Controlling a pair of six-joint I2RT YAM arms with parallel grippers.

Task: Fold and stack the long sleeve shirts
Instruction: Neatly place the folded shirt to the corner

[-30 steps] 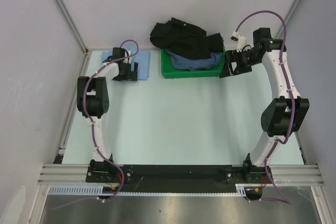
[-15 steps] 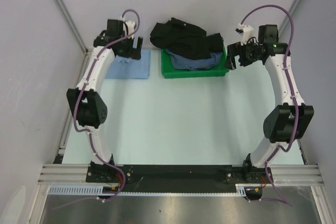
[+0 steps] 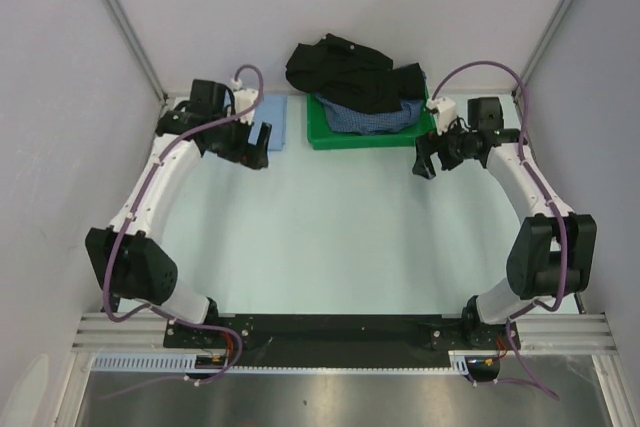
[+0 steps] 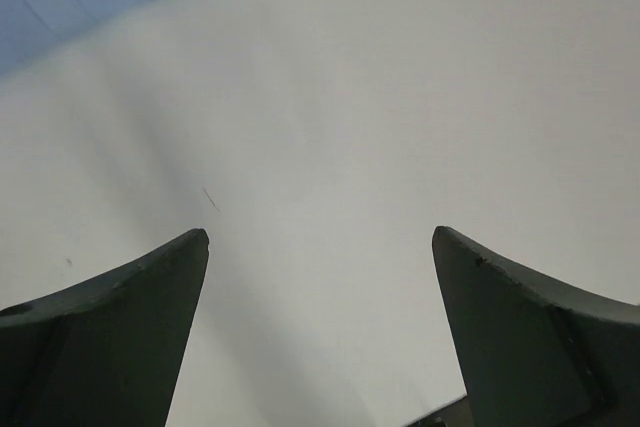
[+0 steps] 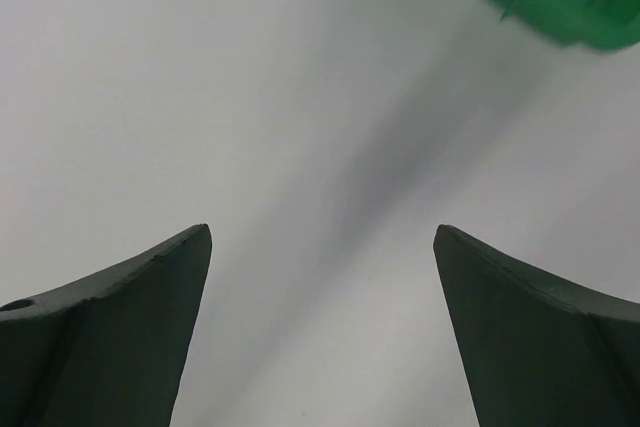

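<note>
Black shirt (image 3: pixel 340 67) on green tray (image 3: pixel 325 137), blue shirt (image 3: pixel 277 117) beside, both arms' fingers (image 4: pixel 110 337) spread

1. Table (image 3: pixel 330 237): bears every item listed below.
2. Tray (image 3: pixel 350 139): on the table, at the middle of its far edge.
3. Lower shirt (image 3: pixel 372 119): inside the tray, beneath the upper shirt.
4. Upper shirt (image 3: pixel 340 69): heaped on the lower shirt, spilling over the tray's far and left rims.
5. Third shirt (image 3: pixel 276 112): flat on the table, just left of the tray, not touching it.
6. Left gripper (image 3: pixel 257 159): over the table at the third shirt's near edge, left of the tray.
7. Right gripper (image 3: pixel 424 165): over the table, just beside the tray's near right corner.
</note>
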